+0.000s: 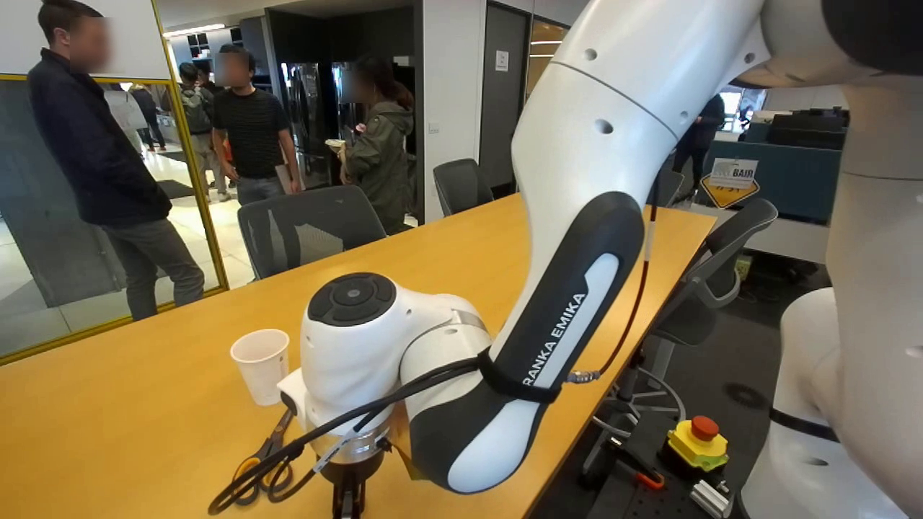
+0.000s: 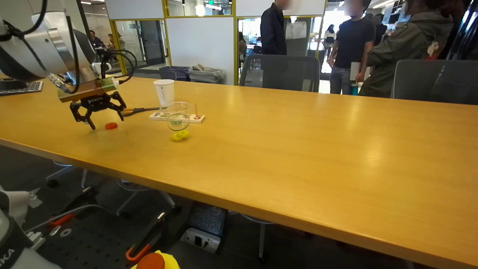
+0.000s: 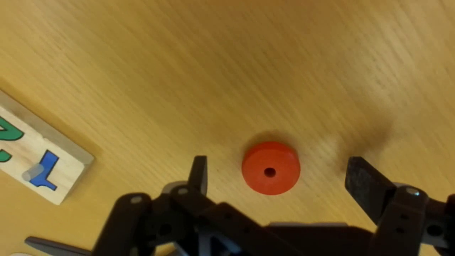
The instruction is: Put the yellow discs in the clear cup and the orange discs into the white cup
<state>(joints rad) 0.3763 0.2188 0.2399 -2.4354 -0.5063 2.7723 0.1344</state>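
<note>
We had our black two-fingered gripper [image 3: 277,170] spread wide and holding nothing, one finger on each side of a small flat round red-orange disc [image 3: 271,163] with a hole in it. The disc lay on the pale wooden tabletop [image 3: 220,78], wood showing between it and both fingers, so we weren't touching it. Couldn't really tell if the tips were low enough to grab. Just off to one side sat a light wooden strip [image 3: 33,149] with coloured letters, and near that some orange-handled scissors [image 2: 140,110] with dark blades, neither part of the job as far as we could guess. A bit further along stood the small clear tapered cup [image 2: 179,125], with at least two bright-yellow discs [image 2: 180,135] apparently at the bottom of it. We spotted no others, so we'd have called the yellow half done. Beyond that, the plain white opaque disposable cup [image 2: 165,93] stood upright. Its floor was hidden in both exterior views, so no idea how many orange ones it held. What was left, we reckoned: getting that disc, the only orange one in sight, into the white cup.
</note>
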